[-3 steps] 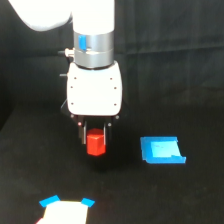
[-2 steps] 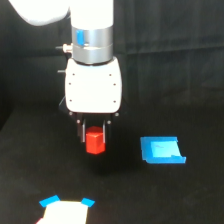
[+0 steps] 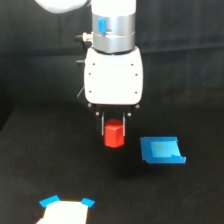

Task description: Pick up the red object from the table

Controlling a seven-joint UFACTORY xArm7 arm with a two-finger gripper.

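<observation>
Exterior view, the only one: white boxy gripper [image 3: 114,131] under a silver-and-white wrist, pointing straight down, with two short dark fingers [image 3: 103,126] closed narrowly on the upper half of the small bright red-orange stubby block [image 3: 114,135]. Red block upright between the fingers, its lower half showing below the fingertips, apparently clear of the wide matte black table [image 3: 40,165], though the dark surface gives no sharp shadow or contact line to confirm a gap. Flat blue piece with raised edges [image 3: 161,150] lying on the table just to the exterior view's right of the red block, apart from it. White card-like piece with blue corners [image 3: 65,210] well below and to the exterior view's left of the red block, near the bottom edge. Black curtain [image 3: 30,60] behind and above the red block. Judging by look: small, rigid, light, probably smooth plastic or painted wood, hence little weight to carry but some chance of slipping or twisting if pinched near the very top. Best hold across the two opposite sides around mid-height, fingers square to them, roughly as now or slightly lower. No sign of fragility; moderate squeeze likely enough. Task seemingly near done, with grasp made and lift apparently under way or complete.
</observation>
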